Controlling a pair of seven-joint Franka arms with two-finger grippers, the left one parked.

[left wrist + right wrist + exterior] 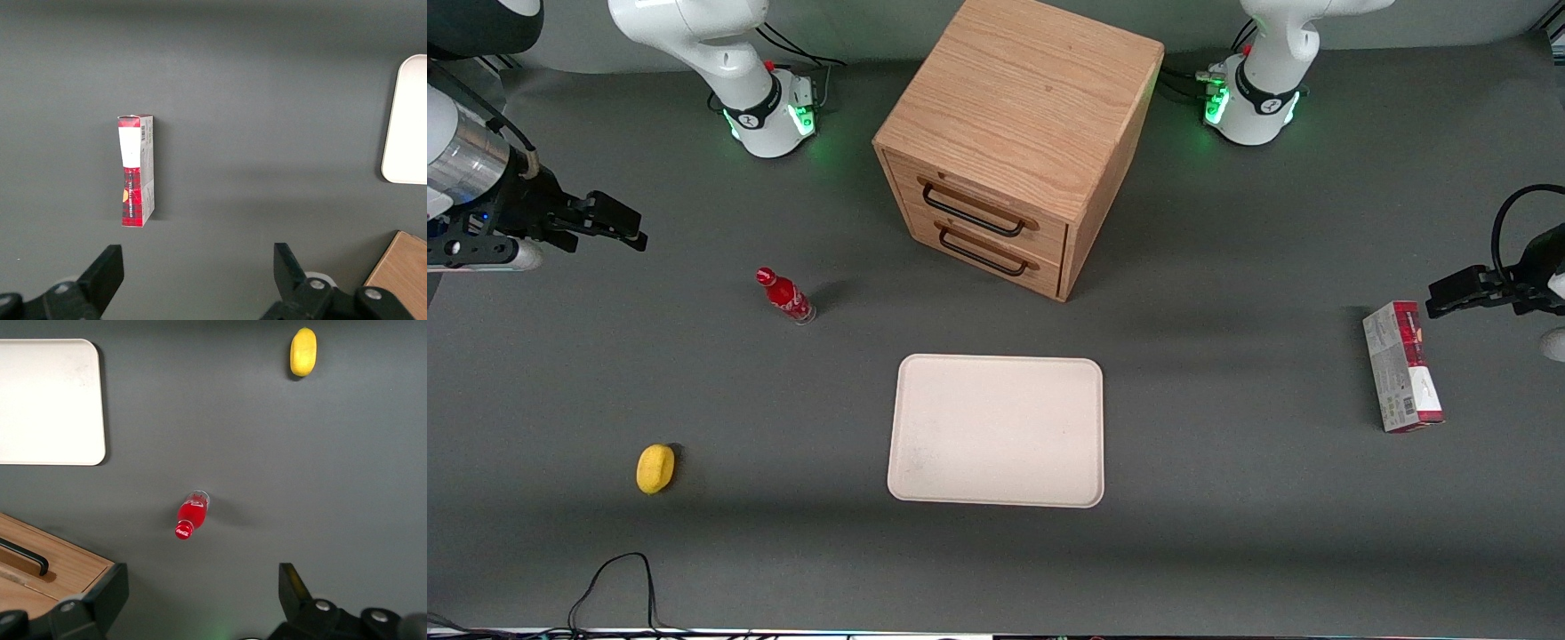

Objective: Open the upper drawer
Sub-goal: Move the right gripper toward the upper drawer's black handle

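The oak cabinet [1023,98] stands at the middle of the table, away from the front camera. Its upper drawer [996,201] is shut flush, with a long black wire handle [971,213] across its front. The lower twin drawer [996,252] under it is shut too. My gripper [618,222] hangs open over bare table toward the working arm's end, well apart from the cabinet, with nothing between its fingers. In the right wrist view the gripper [203,577] is spread wide, and one corner of the cabinet [67,563] with a piece of black handle [25,557] shows.
A red bottle [785,296] stands on the table between my gripper and the cabinet. A cream tray [996,431] lies in front of the cabinet. A yellow lemon [655,468] lies nearer the front camera. A red and white carton [1402,366] lies toward the parked arm's end.
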